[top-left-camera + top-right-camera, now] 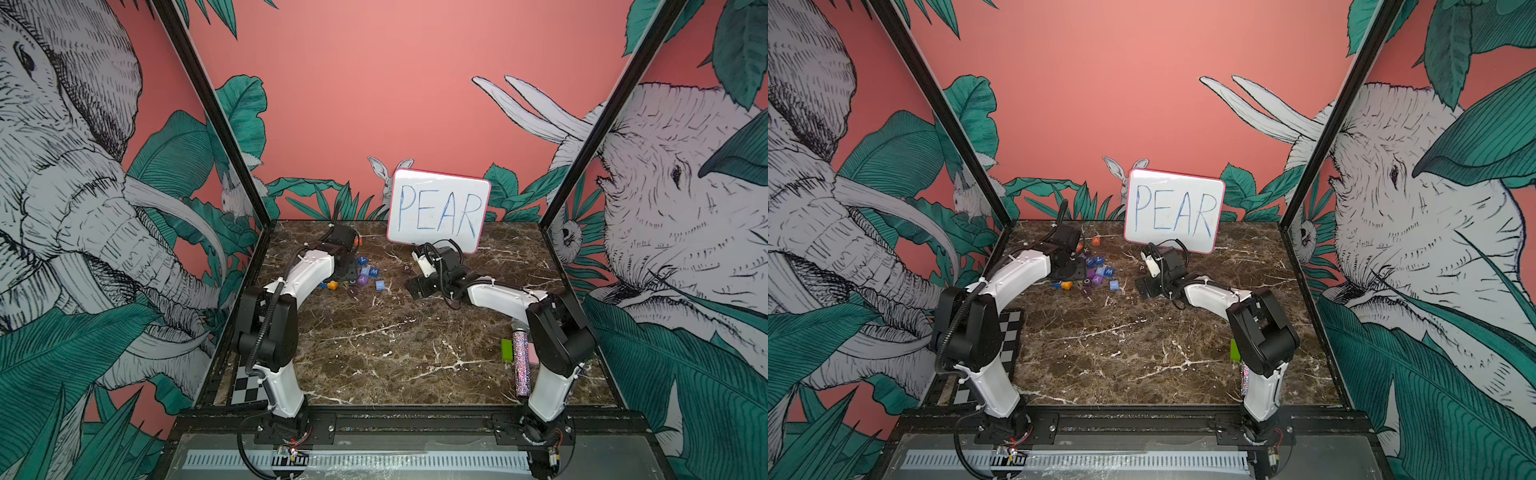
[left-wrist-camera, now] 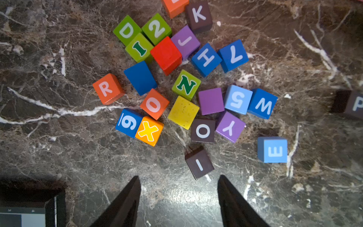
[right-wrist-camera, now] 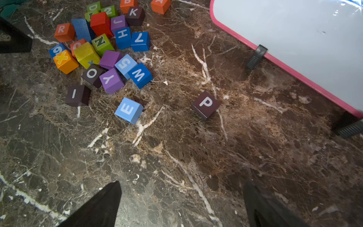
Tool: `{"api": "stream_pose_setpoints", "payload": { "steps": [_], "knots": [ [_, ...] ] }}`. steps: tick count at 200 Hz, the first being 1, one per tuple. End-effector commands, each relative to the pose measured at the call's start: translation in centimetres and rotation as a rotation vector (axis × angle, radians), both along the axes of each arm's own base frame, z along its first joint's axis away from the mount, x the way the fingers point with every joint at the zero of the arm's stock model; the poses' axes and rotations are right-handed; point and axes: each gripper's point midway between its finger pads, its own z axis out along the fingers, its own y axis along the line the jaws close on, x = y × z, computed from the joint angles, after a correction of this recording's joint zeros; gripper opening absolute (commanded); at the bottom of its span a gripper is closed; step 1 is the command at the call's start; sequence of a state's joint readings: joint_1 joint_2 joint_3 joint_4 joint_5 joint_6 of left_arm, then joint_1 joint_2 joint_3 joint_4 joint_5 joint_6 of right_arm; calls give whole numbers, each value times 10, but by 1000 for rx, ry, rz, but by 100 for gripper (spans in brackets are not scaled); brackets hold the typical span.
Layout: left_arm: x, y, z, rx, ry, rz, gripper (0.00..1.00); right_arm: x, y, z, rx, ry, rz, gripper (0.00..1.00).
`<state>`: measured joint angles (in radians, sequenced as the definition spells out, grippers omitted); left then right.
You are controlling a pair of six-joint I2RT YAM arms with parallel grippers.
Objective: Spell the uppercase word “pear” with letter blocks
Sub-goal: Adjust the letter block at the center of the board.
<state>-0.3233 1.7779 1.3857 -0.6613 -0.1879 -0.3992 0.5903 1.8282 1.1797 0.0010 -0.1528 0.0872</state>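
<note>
Jaws on both arms stand apart, empty: left gripper (image 2: 178,176) above the pile, right gripper (image 3: 182,183) above bare marble table (image 3: 176,157). Twenty-five letter blocks (image 3: 102,43) show in the right wrist view. In a top view, one maroon P (image 1: 406,268) lies alone just above centre, and one blue E (image 1: 380,285) sits apart between it and the pile. One orange A (image 1: 1096,240) lies at the pile's upper edge. One orange-red R (image 2: 108,88) sits at the pile's rim, and the left arm (image 1: 307,274) blocks it in both top views. One whiteboard (image 1: 436,208) stands behind. At lower right lie one green block (image 1: 506,350) and one glittery cylinder (image 1: 520,361).
</note>
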Motion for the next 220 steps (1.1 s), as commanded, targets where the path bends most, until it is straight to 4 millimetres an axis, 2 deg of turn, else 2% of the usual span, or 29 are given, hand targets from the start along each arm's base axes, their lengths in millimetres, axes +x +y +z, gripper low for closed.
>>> {"api": "stream_pose_setpoints", "payload": {
  "steps": [1,48,54,88,119,166,220],
  "knots": [
    [-4,3,18,-38,-39,6,64,7,10,12,16,-25,13,99],
    [8,3,27,-68,-61,8,64,22,18,19,7,-54,24,99],
    [11,4,29,-67,-63,12,64,30,23,31,17,-82,26,99],
    [26,5,35,-83,-79,24,63,44,30,37,-14,-118,48,99],
    [43,4,36,-95,-89,33,62,52,37,32,-38,-124,79,99],
    [66,6,28,-98,-75,52,61,56,46,20,-57,-115,131,99],
    [94,13,20,-96,-61,68,60,61,43,3,-101,-100,143,99]
  ]
}}
